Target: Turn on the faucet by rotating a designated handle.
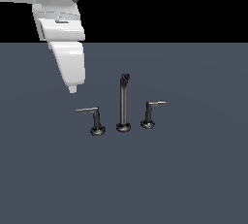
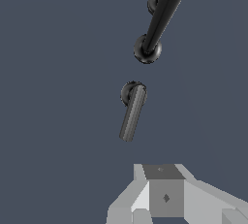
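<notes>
**Arm above the longer lever, nothing grasped**

Faucet [image 1: 123, 104] parts stand in a row on the flat grey-blue surface [image 1: 193, 179]: a tall thin spout [image 1: 124, 103] with a bent tip in the middle and an L-shaped lever on a round base at either side. The handle [image 1: 93, 117] with the longer bar sits at the exterior view's left of the spout; its thin bar runs level from the top of its post and points away from the spout, toward that view's left. The other handle [image 1: 151, 113], with a shorter bar, stands at the exterior view's right, its bar pointing toward the right. Each base is apart from the spout's base, with bare surface between them.

The white arm [image 1: 63, 29] comes in from the upper left of the exterior view and tapers down to a tip that hangs above and slightly left of the longer bar's free end, clear of it. In the wrist view the same handle [image 2: 131, 109] is seen from overhead, with the spout [image 2: 162, 14] beyond it and the gripper [image 2: 162, 196] body at the picture's edge, well apart from the lever. The jaws hold nothing; whether they are spread or closed I cannot tell, since the fingertips are out of sight.
</notes>
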